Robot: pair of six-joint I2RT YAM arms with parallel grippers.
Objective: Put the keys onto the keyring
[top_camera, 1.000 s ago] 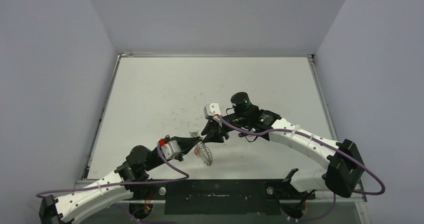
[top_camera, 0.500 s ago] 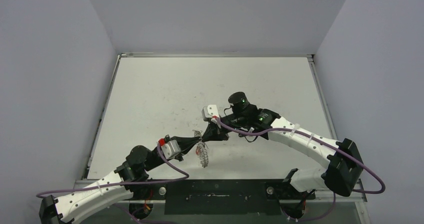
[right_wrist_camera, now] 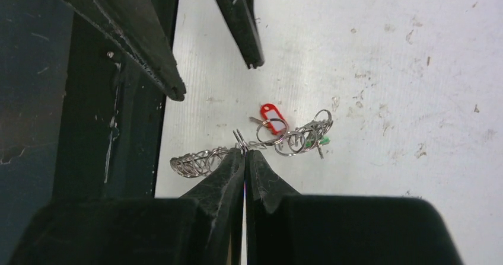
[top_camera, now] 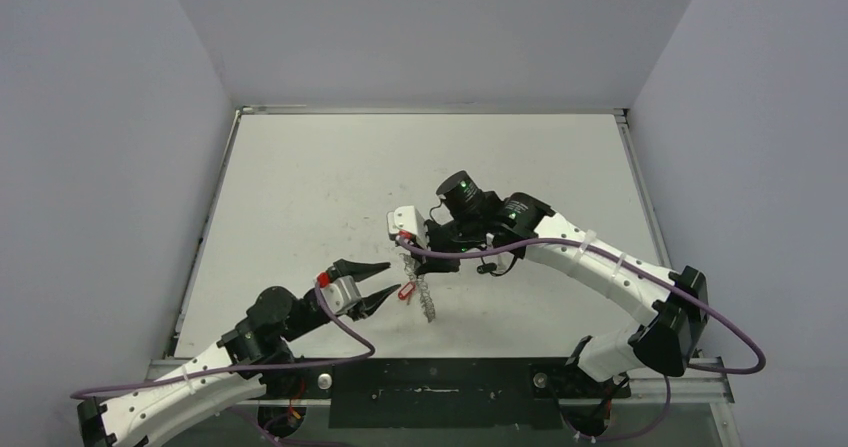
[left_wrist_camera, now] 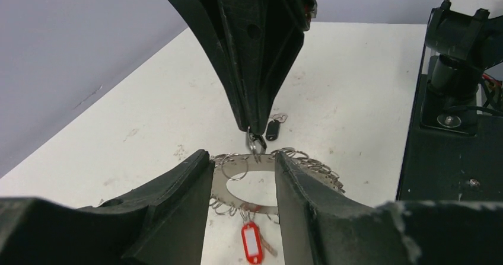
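Grey metal with a frilled rim of small wire loops, the keyring sits just below the middle of my overhead view, turned nearly edge-on. My right gripper has its jaws pressed together on one wire loop at the ring's rim; whether the opposite rim rests on the table I cannot tell. A red tag hangs off the rim at the bottom of the left wrist view, and a small green tag shows at the ring's right end in the right wrist view. One key, black-headed, lies on the table just behind the right fingertips, near the ring but not touching it. My left gripper is just left of the ring overhead, jaws spread wide and holding nothing. The table is white, scuffed with dark specks and smudges. Plain pale grey-lilac walls close it in on three sides, and a black bar runs along the bottom edge.
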